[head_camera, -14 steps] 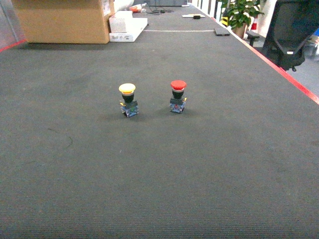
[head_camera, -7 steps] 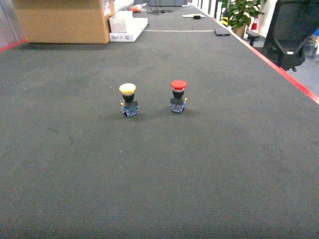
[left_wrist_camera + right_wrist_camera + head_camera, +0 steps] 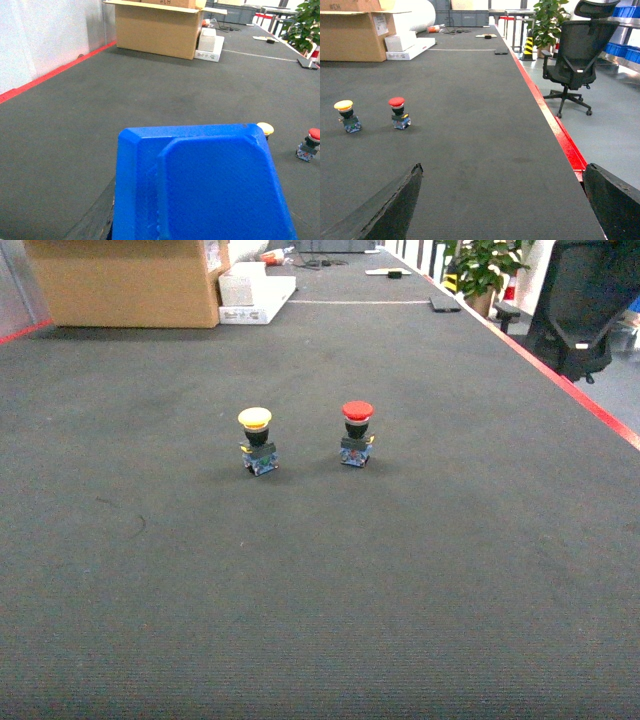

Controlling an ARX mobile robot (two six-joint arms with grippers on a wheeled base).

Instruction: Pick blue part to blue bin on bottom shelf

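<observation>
Head view: the dark grey mat (image 3: 320, 570) carried two push-button units standing upright, near each other but apart. The yellow-capped button (image 3: 257, 440) stood to the left, the red-capped button (image 3: 355, 434) to the right. A cardboard box (image 3: 125, 280) sat at the far left end, with a white box (image 3: 256, 290) just beside it. Neither of my pincers appeared here, and no bottom shelf or blue bin was visible.

Left wrist view: a blue part (image 3: 200, 185) filled the lower frame, directly in front of my left pincer. The fingers stood partly open and held it. The yellow cap showed just past its far right corner.

Right wrist view: my right pincer (image 3: 502, 202) stood wide, with one dark finger (image 3: 390, 207) at each lower corner and bare mat between them
</observation>
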